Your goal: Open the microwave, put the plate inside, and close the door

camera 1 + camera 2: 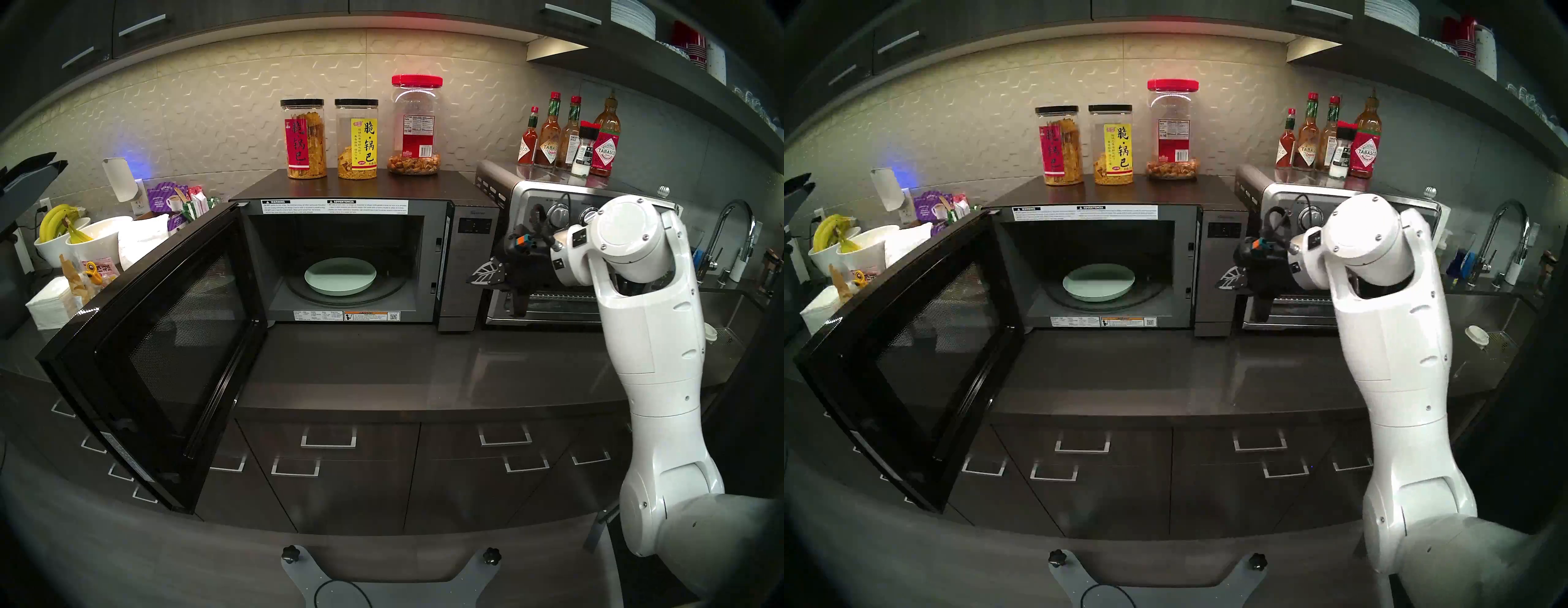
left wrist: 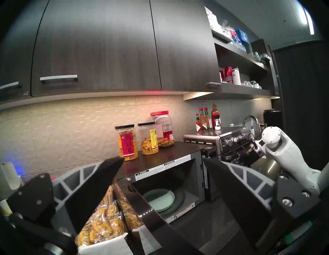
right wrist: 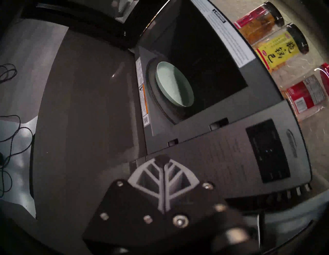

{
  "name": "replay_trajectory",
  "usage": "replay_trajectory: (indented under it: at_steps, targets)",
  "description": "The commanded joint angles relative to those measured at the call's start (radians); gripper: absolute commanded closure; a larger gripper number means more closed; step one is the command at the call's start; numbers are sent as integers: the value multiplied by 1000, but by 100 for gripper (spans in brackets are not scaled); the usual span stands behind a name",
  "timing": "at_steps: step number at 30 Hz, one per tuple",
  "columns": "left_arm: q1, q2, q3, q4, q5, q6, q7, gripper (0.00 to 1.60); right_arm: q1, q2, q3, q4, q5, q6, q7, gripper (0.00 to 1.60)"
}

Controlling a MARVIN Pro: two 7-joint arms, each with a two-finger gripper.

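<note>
microwave [image 1: 471, 263]: centre of the head view, on the surface [image 1: 382, 365]
door [image 1: 161, 339]: swung wide open, lower left of frame
plate [image 1: 340, 277]: inside the cavity, flat on the turntable – nothing touching it
right tool [image 1: 483, 274]: clenched, fingers pressed together, empty – right of centre, in front of the toaster oven [image 1: 547, 237], just beside the microwave's control strip
left tool [image 2: 160, 171]: released, fingers spread wide, holding nothing – only its tips show at the left edge of the head view
jars [image 1: 356, 140]: three on top of the microwave
</note>
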Motion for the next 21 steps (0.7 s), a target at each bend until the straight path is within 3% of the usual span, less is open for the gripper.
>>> replay_trajectory:
  at_steps: [1,13,21]
  targets:
    - [2,2,-5,5,1,1,-65,0,-79,76,139,-62,136,58,-3,160]
    - [3,3,-5,7,2,0,-71,0,-192,171,237,-121,388,107,-3,160]
    - [2,3,-5,10,7,0,-84,0,-273,261,249,-132,545,123,-3,160]
